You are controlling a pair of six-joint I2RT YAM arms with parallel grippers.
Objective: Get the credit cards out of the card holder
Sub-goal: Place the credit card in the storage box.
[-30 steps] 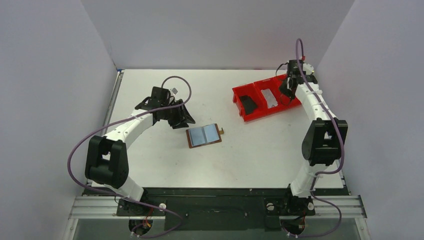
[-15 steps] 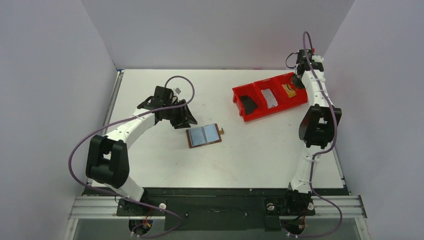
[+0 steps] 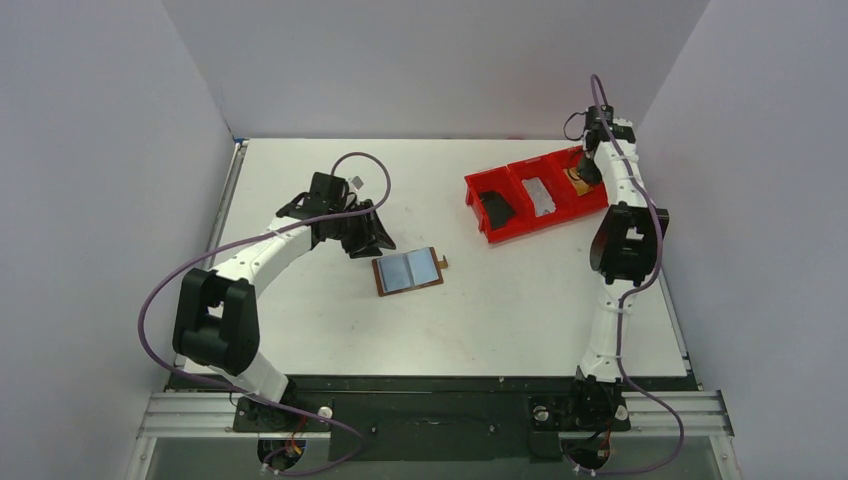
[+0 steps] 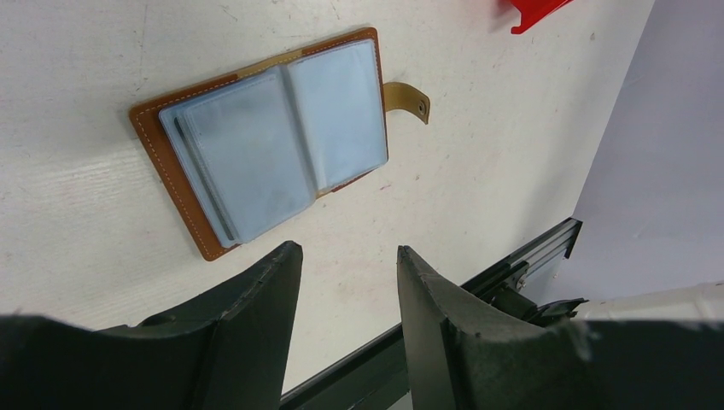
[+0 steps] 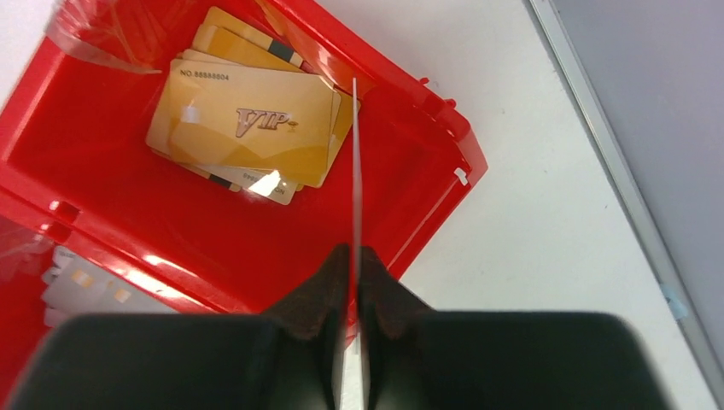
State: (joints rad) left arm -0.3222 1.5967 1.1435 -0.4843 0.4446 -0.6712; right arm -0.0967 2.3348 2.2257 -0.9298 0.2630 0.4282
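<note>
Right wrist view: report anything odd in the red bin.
Nothing damaged or spilled. The gold cards lie loosely fanned in the end compartment of the red bin; the right gripper pinches a thin card edge-on over it.

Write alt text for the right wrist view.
The right fingers pinch a thin card edge-on over a red bin compartment holding a stack of gold VIP cards; pale cards lie in the next compartment.
</note>
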